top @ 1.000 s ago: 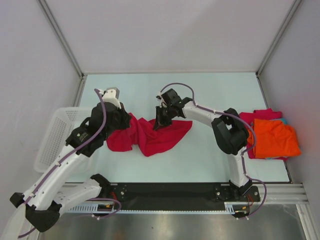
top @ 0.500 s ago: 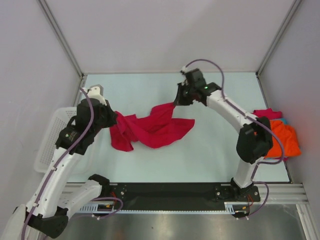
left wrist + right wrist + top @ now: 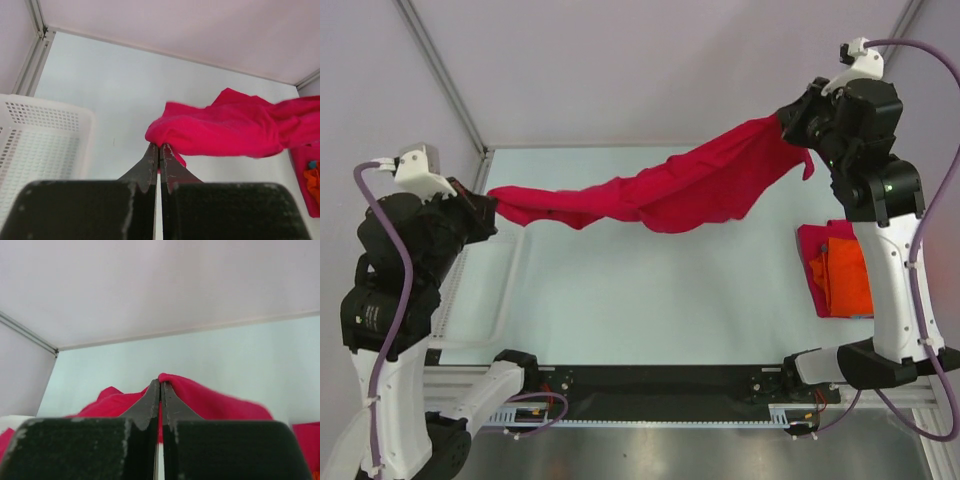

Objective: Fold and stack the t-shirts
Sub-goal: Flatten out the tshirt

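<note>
Top external: left pincer and right pincer each pinch the red shirt, stretched over open bench; basket hugs left edge, folded stack far right.

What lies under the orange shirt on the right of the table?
A pink shirt shows beneath the orange shirt, sticking out on its left. The right arm covers the pile's other side, hiding the rest.

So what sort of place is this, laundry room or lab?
Most likely a robot lab test cell: a left arm and right arm bolted to a table, plain panel walls on a metal frame, a crimson t-shirt stretched between the left gripper and right gripper.
</note>
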